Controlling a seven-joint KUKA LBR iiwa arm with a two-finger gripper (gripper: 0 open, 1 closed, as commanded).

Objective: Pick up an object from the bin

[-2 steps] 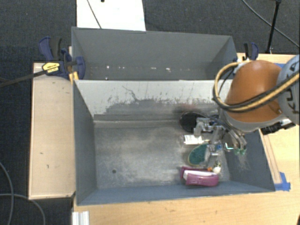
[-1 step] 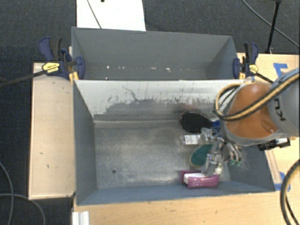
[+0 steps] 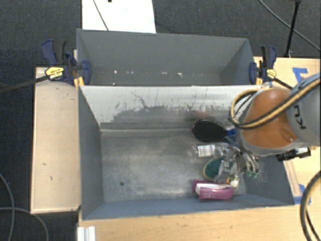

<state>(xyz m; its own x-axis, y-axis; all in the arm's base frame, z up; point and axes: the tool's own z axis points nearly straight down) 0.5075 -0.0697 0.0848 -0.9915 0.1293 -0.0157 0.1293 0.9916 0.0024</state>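
tool (image 3: 231, 165) above a small heap, right side of the grey bin (image 3: 130, 179).
green rounded thing (image 3: 213, 169) lies just beside it; probably light and slick, best pinched across its middle. tool's state: cannot tell.

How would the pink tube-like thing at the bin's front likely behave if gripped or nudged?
The pink thing lies flat and long, so it probably slides rather than tips. Its rounded, glossy look suggests it may roll or slip.
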